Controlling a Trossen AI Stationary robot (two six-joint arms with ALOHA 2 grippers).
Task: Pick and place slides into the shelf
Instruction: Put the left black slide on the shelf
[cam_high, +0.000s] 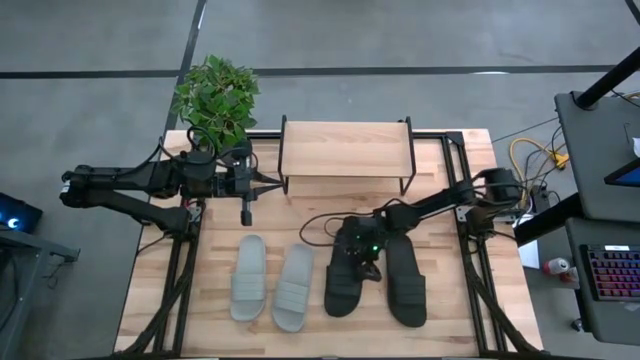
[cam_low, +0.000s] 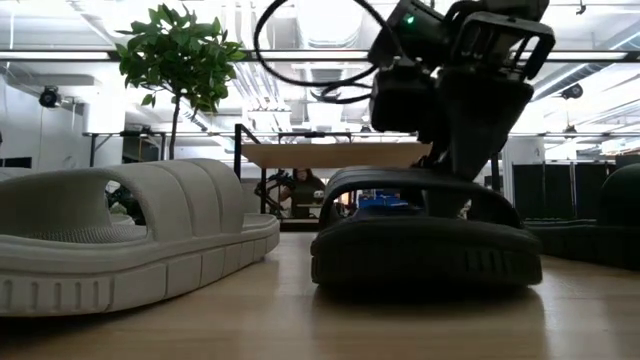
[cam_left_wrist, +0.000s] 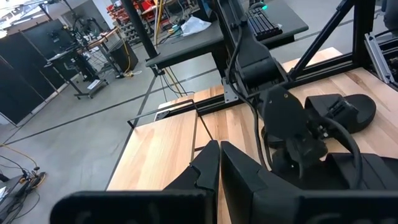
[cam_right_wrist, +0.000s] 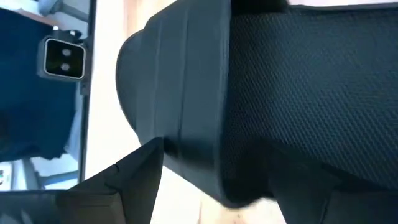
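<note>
The black pair lies at the table's near right: the left black slide (cam_high: 343, 288) is under my right gripper (cam_high: 358, 255), and the other black slide (cam_high: 406, 287) lies flat just right of it. Both pale grey slides (cam_high: 249, 278) (cam_high: 293, 288) rest on their soles at the near middle. The shelf (cam_high: 345, 148), a wooden plank on a black frame, stands at the far middle with nothing on it. My left gripper (cam_high: 247, 210) hovers shut beside the shelf's left end, holding nothing. My right gripper (cam_right_wrist: 214, 180) comes from above, pointing down, onto the left black slide's strap (cam_right_wrist: 186, 124). One finger (cam_right_wrist: 124, 180) stands outside the strap, the other (cam_right_wrist: 311, 186) on the footbed side, with the strap between them. The slide's sole (cam_low: 420, 265) lies flat on the table.
A potted plant (cam_high: 215, 95) stands at the table's far left corner, behind my left arm. A camera (cam_right_wrist: 64, 57) sits at the near table edge. Bare wood lies between the shelf and the slides. Desks and a keyboard (cam_high: 612, 272) stand off the table's right.
</note>
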